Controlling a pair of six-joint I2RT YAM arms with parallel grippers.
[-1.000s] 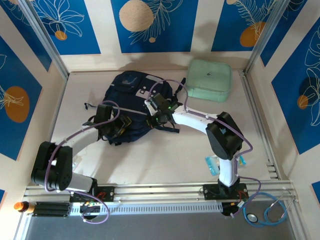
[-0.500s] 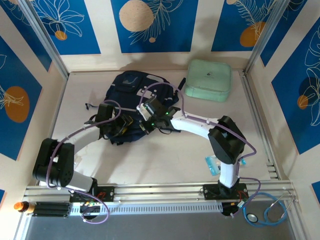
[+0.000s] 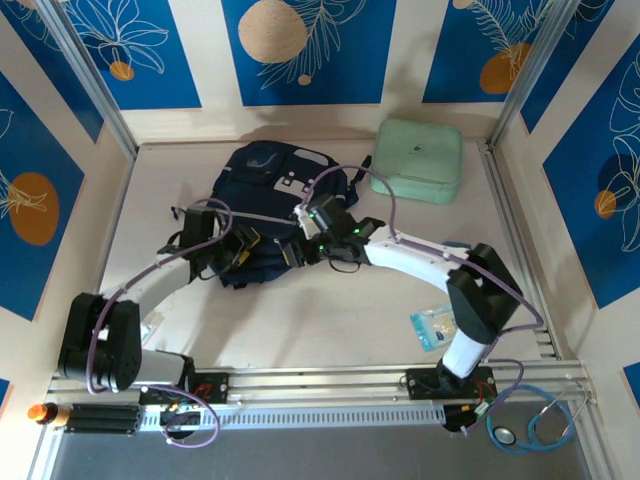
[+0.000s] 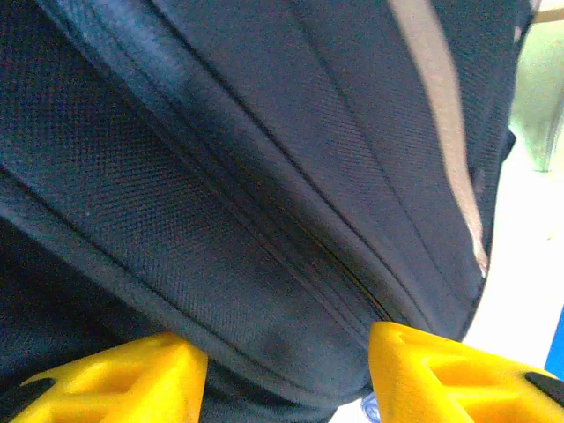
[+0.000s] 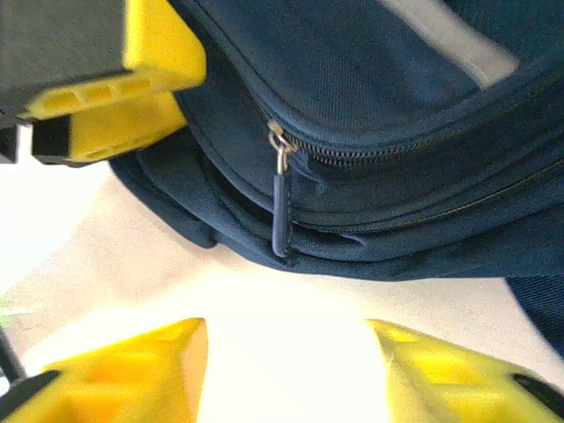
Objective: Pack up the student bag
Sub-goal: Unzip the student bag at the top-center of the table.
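Note:
The student bag [image 3: 265, 185], dark navy with a pale stripe, lies at the back middle of the table. My left gripper [image 3: 248, 250] is at the bag's near left edge. In the left wrist view its yellow fingers stand part open over the bag [image 4: 264, 176], with nothing pinched between them. My right gripper [image 3: 298, 250] is at the near edge beside it, open, with bare table between its tips [image 5: 286, 370]. A zip pull [image 5: 281, 216] hangs loose on the bag [image 5: 397, 106] just ahead of it. The left gripper's yellow fingers [image 5: 115, 88] show at the upper left of the right wrist view.
A mint-green zip case [image 3: 417, 160] stands at the back right, also seen past the bag [image 4: 542, 97]. A small clear packet [image 3: 432, 328] lies near the right arm's base. A stethoscope [image 3: 530, 425] rests beyond the front rail. Walls close in the table's sides and back.
My right gripper went from shut to open, letting go of the zip pull, and its arm swung to the right. The left gripper stayed part open at the bag.

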